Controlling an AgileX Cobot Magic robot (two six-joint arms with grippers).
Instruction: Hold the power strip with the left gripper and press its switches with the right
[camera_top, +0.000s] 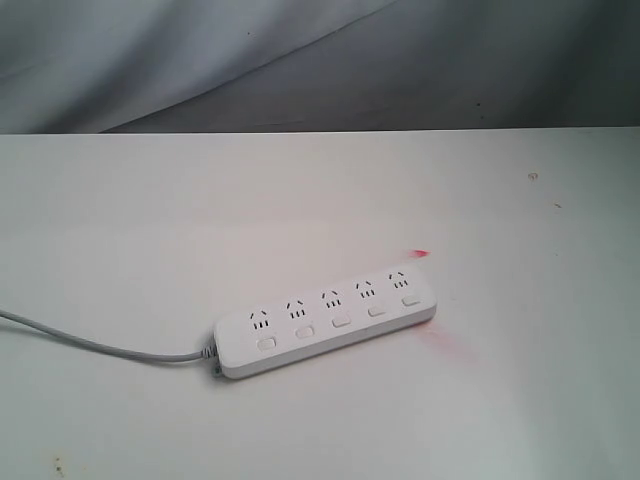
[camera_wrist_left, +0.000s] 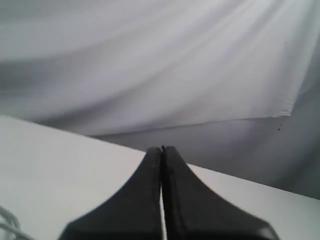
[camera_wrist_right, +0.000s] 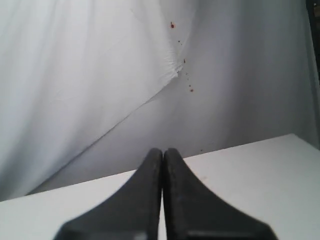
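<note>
I see the power strip lying flat on the table, slightly right of centre and slanted: its cord end is nearer my camera on the left, its other end farther back on the right. The cord leaves that left end and runs off the view's left edge. The switches sit in a row along the near side, one before each of the socket sets. A cloth backdrop hangs behind the table's far edge.

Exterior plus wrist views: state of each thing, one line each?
Long flat white plastic power strip: lying flat on the white table, sockets empty, not held.
Five small white push-button switches: untouched; on or off cannot be told.
Grey cord: attached, trailing off-frame.
Black tapered left gripper: shut, empty.
Black tapered right gripper: shut, empty.
</note>
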